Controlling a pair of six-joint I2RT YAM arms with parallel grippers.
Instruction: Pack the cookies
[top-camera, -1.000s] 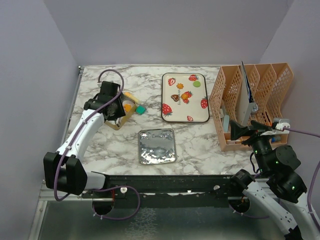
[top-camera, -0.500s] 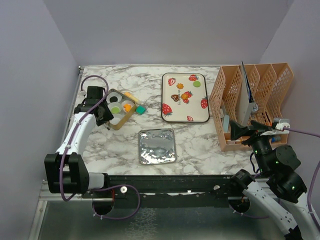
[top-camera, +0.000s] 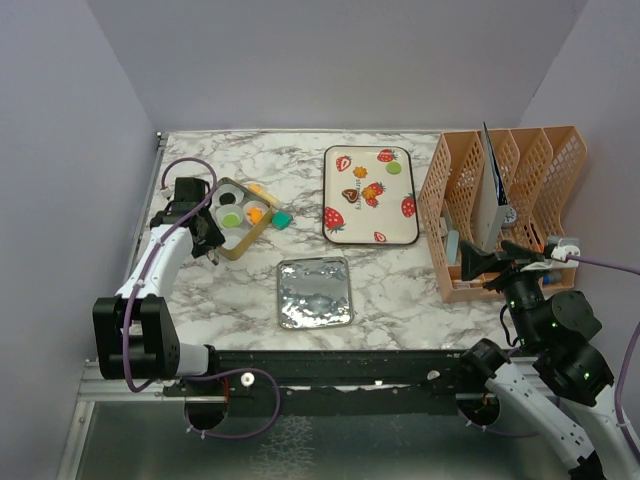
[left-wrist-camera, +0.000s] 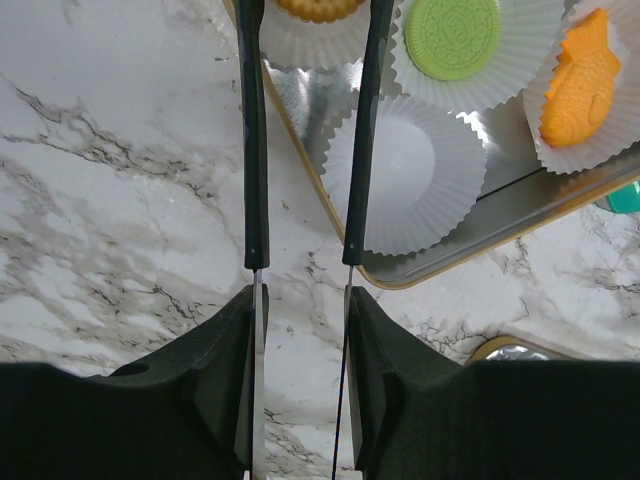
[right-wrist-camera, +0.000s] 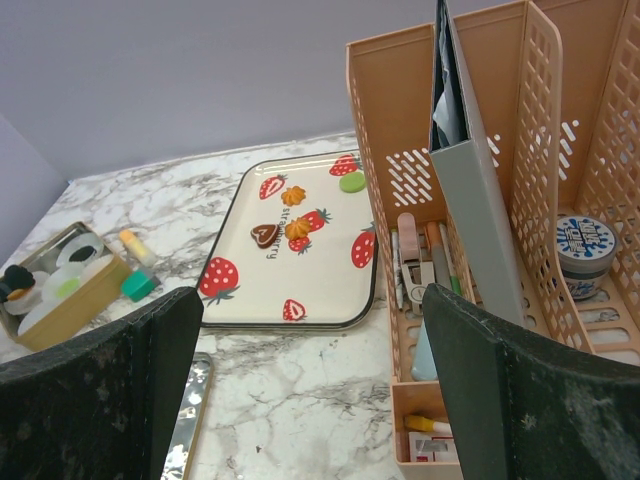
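A gold-rimmed tin (top-camera: 226, 249) with white paper cups holds a golden-brown cookie (top-camera: 229, 198), a green cookie (top-camera: 232, 218) and an orange cookie (top-camera: 255, 213). My left gripper (top-camera: 207, 238) hangs at the tin's near-left corner, open and empty. In the left wrist view its thin prongs (left-wrist-camera: 308, 30) straddle the tin's rim (left-wrist-camera: 470, 255), beside the green cookie (left-wrist-camera: 452, 38), an orange fish cookie (left-wrist-camera: 581, 78) and an empty cup (left-wrist-camera: 405, 175). The strawberry tray (top-camera: 385, 222) carries a brown heart cookie (top-camera: 350, 194), orange cookies (top-camera: 372, 190) and a green cookie (top-camera: 394, 168). My right gripper (top-camera: 470, 262) is open and empty.
A silver lid (top-camera: 314, 291) lies at the front middle. A teal block (top-camera: 282, 219) sits by the tin's right side. An orange desk organiser (top-camera: 500, 205) with stationery stands on the right, just beyond my right gripper (right-wrist-camera: 310, 380).
My left gripper has drawn back from above the tin to its near-left corner, uncovering the cups and cookies. The right arm has not moved.
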